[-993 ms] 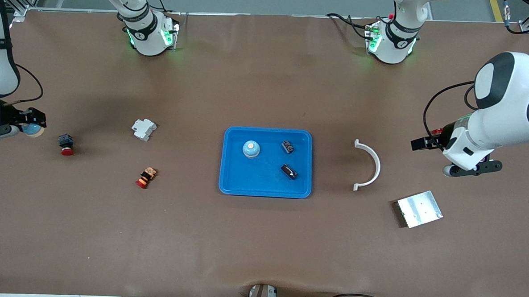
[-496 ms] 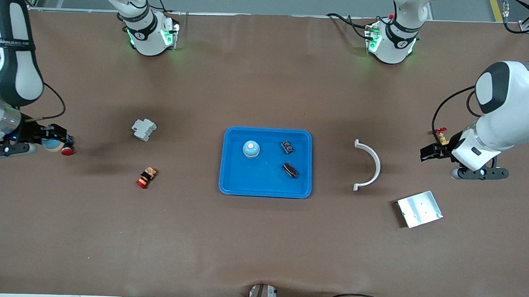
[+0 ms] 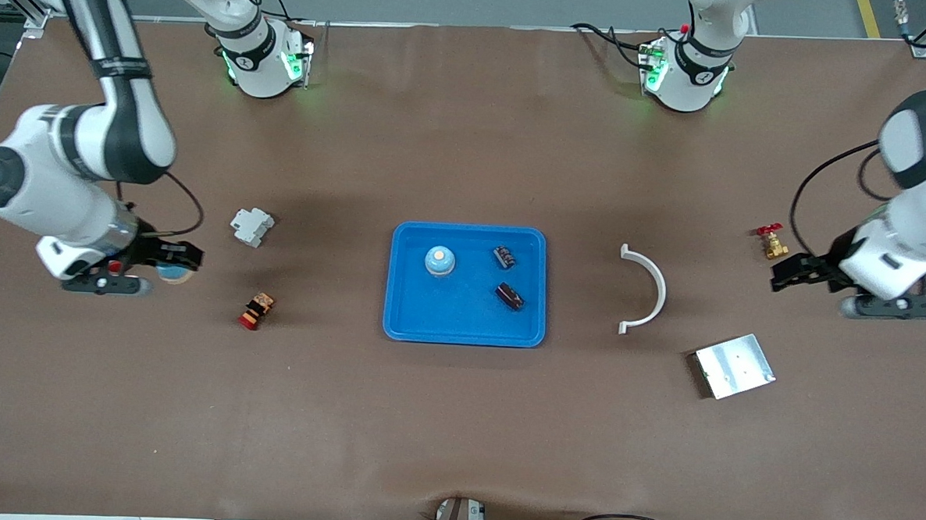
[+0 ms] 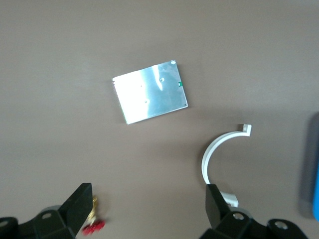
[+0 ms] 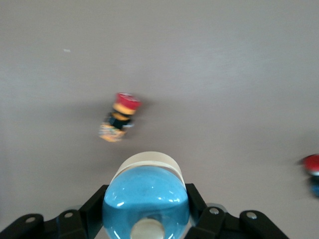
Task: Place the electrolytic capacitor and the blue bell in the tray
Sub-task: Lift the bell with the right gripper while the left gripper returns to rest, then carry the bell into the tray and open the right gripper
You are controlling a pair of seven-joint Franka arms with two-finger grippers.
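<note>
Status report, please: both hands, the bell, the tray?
Right hand shut on round blue bell, above the table. Left hand open, moving. Bright-blue rectangular plastic tray already holds another bell. Path looks clear.

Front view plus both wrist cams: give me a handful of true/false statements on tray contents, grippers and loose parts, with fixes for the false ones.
1. The right gripper is shut on a blue bell. True.
2. The tray holds nothing. False: a second blue bell and two small dark parts lie in it.
3. The left gripper holds the silver plate. False: it is open and holds nothing; the plate lies on the table.
4. The white curved piece lies between the tray and the silver plate. True.
5. The grey-white block sits in the tray. False: it lies on the table toward the right arm's end.
</note>
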